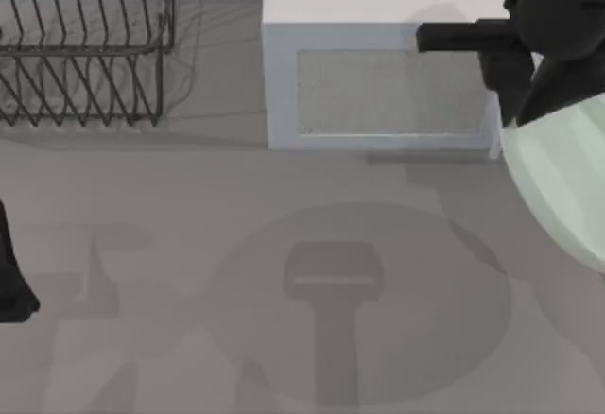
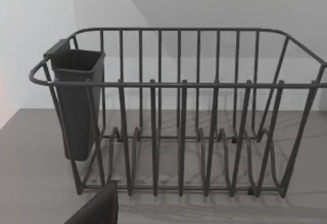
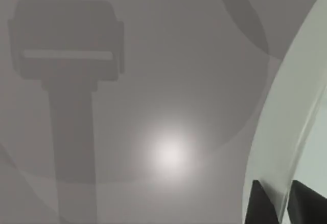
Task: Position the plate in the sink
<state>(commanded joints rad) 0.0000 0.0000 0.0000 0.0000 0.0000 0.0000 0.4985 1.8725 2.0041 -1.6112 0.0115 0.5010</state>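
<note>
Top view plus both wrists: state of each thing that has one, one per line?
plate: lifted off the table at the top view's right, tilted, rim gripped by the right end effector.
microwave: door shut.
dish rack: upright at the top view's back left, slots empty.
cutlery cup: hung on the rack's end, contents cannot be told.
left arm: parked at the left edge.

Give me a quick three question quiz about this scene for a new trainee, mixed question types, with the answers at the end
1. True or false: the plate lies flat on the table.
2. Which gripper has the plate's rim between its fingers? A) left gripper B) right gripper
3. Fill in: the black wire dish rack stands to the ____ of the microwave in the top view.

Key
1. False; it is held up, casting a round shadow on the table.
2. B; the left arm sits parked at the table's left edge.
3. Left.
</note>
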